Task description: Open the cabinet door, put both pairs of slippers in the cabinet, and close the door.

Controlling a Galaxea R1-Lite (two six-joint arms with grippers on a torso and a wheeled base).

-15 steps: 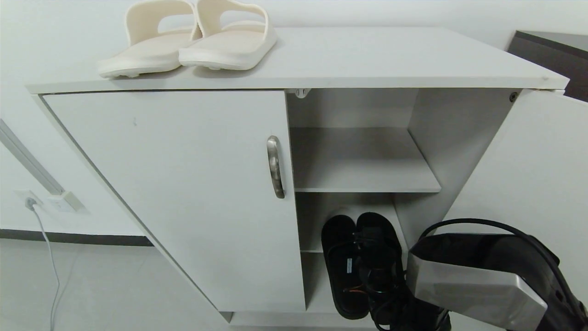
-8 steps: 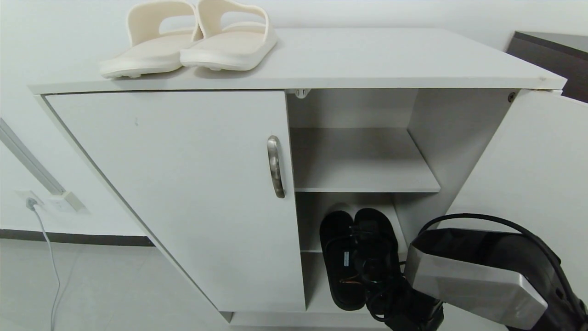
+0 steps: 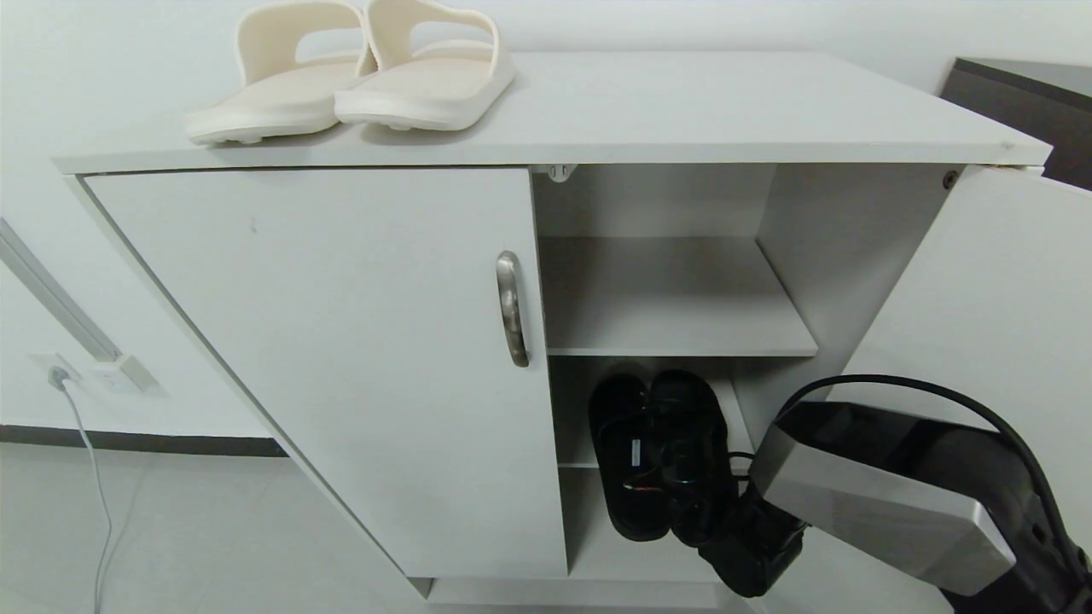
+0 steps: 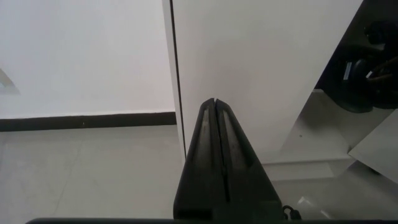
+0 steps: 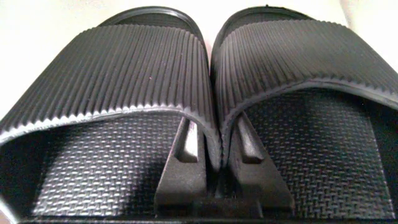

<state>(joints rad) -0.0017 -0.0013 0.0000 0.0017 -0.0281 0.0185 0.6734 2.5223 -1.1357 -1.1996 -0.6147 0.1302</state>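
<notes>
Our right claw (image 5: 214,146) is clamped on the two black slippers (image 3: 653,456), pinching their touching inner edges together so the pair travels as one. They stick out ahead of the claw, toes inside the lower compartment of the cabinet (image 3: 597,119), under the shelf (image 3: 674,298). The right door (image 3: 981,324) stands swung open beside this claw, leaving the way free. Our left claw (image 4: 214,124) is pressed closed on nothing, low before the left door (image 4: 249,62). The cream slippers (image 3: 350,72) wait high above both claws on the cabinet top, not yet stowed.
</notes>
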